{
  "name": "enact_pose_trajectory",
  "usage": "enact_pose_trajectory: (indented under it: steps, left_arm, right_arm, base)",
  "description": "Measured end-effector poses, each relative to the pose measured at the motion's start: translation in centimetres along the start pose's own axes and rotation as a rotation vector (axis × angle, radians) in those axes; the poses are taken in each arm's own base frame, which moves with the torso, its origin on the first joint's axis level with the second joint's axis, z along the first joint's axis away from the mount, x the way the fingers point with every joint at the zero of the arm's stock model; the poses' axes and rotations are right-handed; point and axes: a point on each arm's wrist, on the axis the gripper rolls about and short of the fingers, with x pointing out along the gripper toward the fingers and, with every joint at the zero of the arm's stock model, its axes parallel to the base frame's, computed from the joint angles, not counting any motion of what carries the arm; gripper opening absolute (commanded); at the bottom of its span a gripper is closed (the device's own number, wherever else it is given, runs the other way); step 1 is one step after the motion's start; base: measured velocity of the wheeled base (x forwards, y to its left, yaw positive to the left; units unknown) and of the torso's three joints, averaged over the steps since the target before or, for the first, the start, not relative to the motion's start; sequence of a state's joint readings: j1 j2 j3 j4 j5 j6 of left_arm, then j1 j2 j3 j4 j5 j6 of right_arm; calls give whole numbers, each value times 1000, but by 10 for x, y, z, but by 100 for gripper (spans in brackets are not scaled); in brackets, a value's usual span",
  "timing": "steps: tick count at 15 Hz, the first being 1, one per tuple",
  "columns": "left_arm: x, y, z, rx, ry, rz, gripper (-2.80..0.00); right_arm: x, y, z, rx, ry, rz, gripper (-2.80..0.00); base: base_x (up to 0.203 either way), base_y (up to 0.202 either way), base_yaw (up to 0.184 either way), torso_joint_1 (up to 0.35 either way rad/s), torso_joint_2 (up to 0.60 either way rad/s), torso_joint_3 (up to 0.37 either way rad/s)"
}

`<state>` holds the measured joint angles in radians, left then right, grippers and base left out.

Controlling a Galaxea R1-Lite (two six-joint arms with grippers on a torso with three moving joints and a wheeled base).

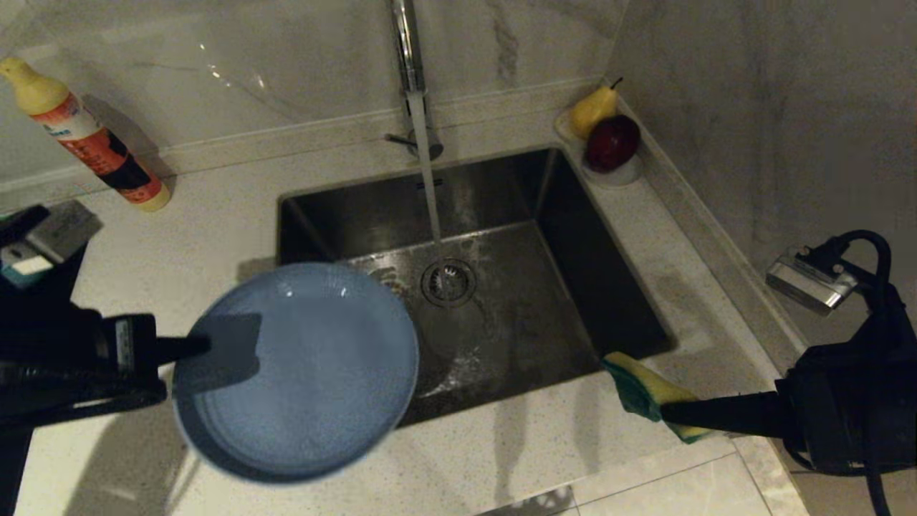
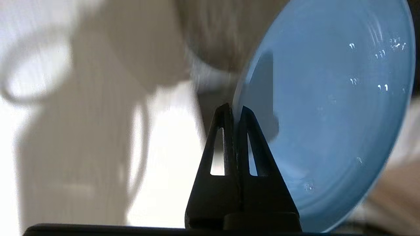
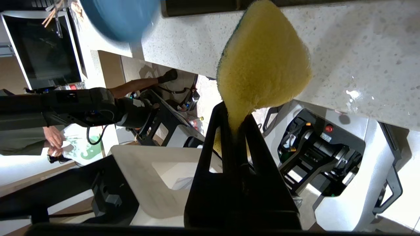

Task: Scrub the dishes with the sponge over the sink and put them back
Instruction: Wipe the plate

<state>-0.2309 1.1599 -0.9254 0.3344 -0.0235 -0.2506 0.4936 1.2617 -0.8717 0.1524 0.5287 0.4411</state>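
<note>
My left gripper [image 1: 215, 347] is shut on the rim of the light-blue plate [image 1: 301, 373], holding it face up above the counter at the sink's front left corner; in the left wrist view the plate [image 2: 328, 114] is pinched between the closed fingers of the left gripper [image 2: 234, 109]. At the sink's front right corner my right gripper [image 1: 666, 412] is shut on the sponge [image 1: 637, 387], yellow with a green face. In the right wrist view the sponge [image 3: 265, 62] sticks out from the right gripper [image 3: 237, 119]. The steel sink [image 1: 573, 265] has water running onto its drain [image 1: 448, 282]. The two bowls are almost wholly out of view.
The chrome tap [image 1: 410, 64] stands behind the sink. A detergent bottle [image 1: 89, 140] leans at the back left. A small white dish [image 1: 616, 175] with a pear [image 1: 593, 109] and a dark red fruit [image 1: 613, 142] sits at the back right corner, by the wall.
</note>
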Motion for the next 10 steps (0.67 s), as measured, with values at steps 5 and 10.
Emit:
enact_pose_trajectory:
  steps: [5,10]
  left_arm:
    - [-6,12,-57,7,116,-44,-280]
    - [8,13,-77,45,103,-73,-280]
  right_arm:
    - [-1,1,0,-3,-1,0,-280]
    - [9,12,9,-26,42,26,-280]
  base:
    - [0,0,0,0,0,0]
    - [0,0,0,0,0,0]
